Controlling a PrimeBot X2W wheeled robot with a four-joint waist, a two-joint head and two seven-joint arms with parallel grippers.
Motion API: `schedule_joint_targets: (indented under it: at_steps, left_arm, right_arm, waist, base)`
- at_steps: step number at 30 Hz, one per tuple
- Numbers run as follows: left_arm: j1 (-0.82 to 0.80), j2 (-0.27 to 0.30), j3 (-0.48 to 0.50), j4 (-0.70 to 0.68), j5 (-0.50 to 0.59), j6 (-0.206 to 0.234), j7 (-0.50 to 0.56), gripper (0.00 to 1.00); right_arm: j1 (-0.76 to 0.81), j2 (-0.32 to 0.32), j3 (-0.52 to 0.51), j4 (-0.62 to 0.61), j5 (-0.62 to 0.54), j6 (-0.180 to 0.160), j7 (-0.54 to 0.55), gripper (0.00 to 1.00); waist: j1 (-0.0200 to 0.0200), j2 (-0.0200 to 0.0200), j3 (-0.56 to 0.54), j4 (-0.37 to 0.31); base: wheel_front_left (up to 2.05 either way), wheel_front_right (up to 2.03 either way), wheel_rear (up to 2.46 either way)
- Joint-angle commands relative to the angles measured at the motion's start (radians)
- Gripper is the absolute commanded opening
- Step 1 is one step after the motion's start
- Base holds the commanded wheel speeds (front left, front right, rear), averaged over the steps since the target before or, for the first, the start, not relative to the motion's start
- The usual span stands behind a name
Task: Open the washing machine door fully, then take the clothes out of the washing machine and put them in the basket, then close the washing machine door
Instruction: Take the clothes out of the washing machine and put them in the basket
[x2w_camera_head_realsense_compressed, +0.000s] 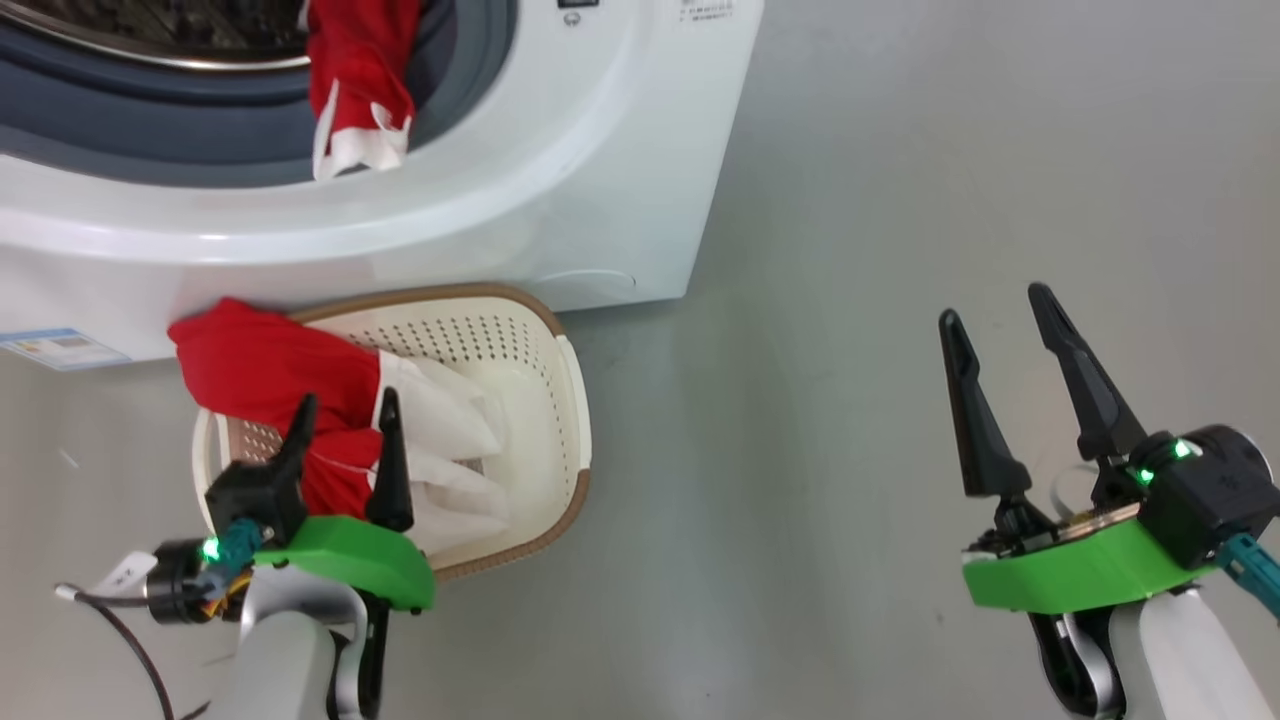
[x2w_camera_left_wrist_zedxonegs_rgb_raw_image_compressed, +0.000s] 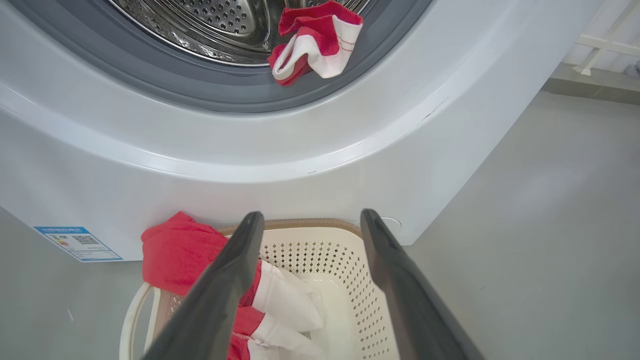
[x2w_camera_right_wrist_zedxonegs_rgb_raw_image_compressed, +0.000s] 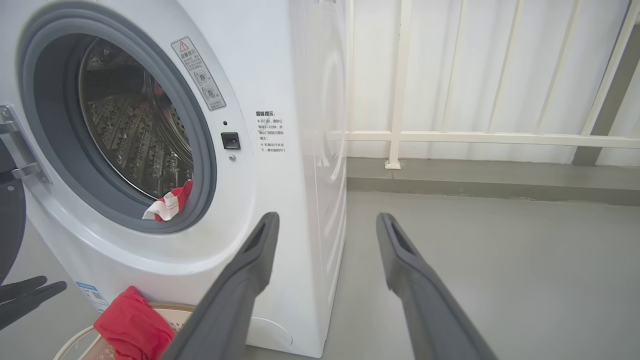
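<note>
Head view: the washing machine (x2w_camera_head_realsense_compressed: 560, 200) runs off the top and left of the frame, most of its drum out of sight; the clothes lie in two places; one red-and-white garment (x2w_camera_head_realsense_compressed: 355, 90) drapes over the grey rubber ring (x2w_camera_head_realsense_compressed: 150, 120) at the mouth, its upper part cut off; a second garment (x2w_camera_head_realsense_compressed: 265, 365) is heaped in the basket (x2w_camera_head_realsense_compressed: 570, 400) and spills over the rim on the machine's side; the basket stands on the floor (x2w_camera_head_realsense_compressed: 850, 250) at the machine's foot, touching it or just beside it, which cannot be told; the left end effector (x2w_camera_head_realsense_compressed: 347, 400) hovers over the basket, fingers spread wide and holding nothing, hiding part of the fabric; the right end effector (x2w_camera_head_realsense_compressed: 995, 305), equally wide and empty, hangs well apart over bare floor; in the right wrist view a sliver of the washing machine door (x2w_camera_right_wrist_zedxonegs_rgb_raw_image_compressed: 9, 225) shows at the left edge, swung clear of the opening, the rest cut off; the blue label (x2w_camera_head_realsense_compressed: 60, 348) is too small to read; the floor is smooth grey, with a white railing (x2w_camera_right_wrist_zedxonegs_rgb_raw_image_compressed: 400, 135) along a pale panelled wall behind.
</note>
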Motion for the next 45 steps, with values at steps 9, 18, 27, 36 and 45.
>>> schedule_joint_targets:
  at_steps: [9, 18, 27, 36, 45]
  left_arm:
    - [0.097, 0.002, 0.022, -0.095, 0.031, -0.016, -0.012, 1.00]
    - [0.191, 0.005, 0.049, -0.278, 0.081, -0.030, -0.012, 1.00]
    - [0.297, 0.002, 0.073, -0.383, 0.110, -0.033, -0.012, 1.00]
    - [0.386, 0.000, 0.103, -0.459, 0.117, -0.029, -0.012, 1.00]
    - [0.437, -0.003, 0.113, -0.474, 0.112, -0.031, -0.012, 1.00]
  right_arm:
    - [0.070, -0.002, -0.019, -0.015, -0.039, 0.006, -0.006, 1.00]
    - [0.118, -0.002, -0.040, -0.018, -0.049, 0.006, -0.006, 1.00]
    - [0.179, -0.002, -0.059, -0.034, -0.048, 0.006, -0.006, 1.00]
    - [0.251, -0.002, -0.083, -0.056, -0.042, 0.006, -0.006, 1.00]
    - [0.303, -0.002, -0.092, -0.077, -0.037, 0.006, -0.006, 1.00]
  waist:
    - [0.0000, 0.0000, -0.125, 0.033]
    - [0.0000, 0.0000, -0.193, 0.040]
    - [0.0000, 0.0000, -0.267, 0.038]
    - [0.0000, 0.0000, -0.333, 0.029]
    - [0.0000, 0.0000, -0.368, 0.028]
  base:
    - [0.00, 0.00, 0.00]
    - [0.00, 0.00, 0.00]
    - [0.00, 0.00, 0.00]
    - [0.00, 0.00, 0.00]
    - [0.00, 0.00, 0.00]
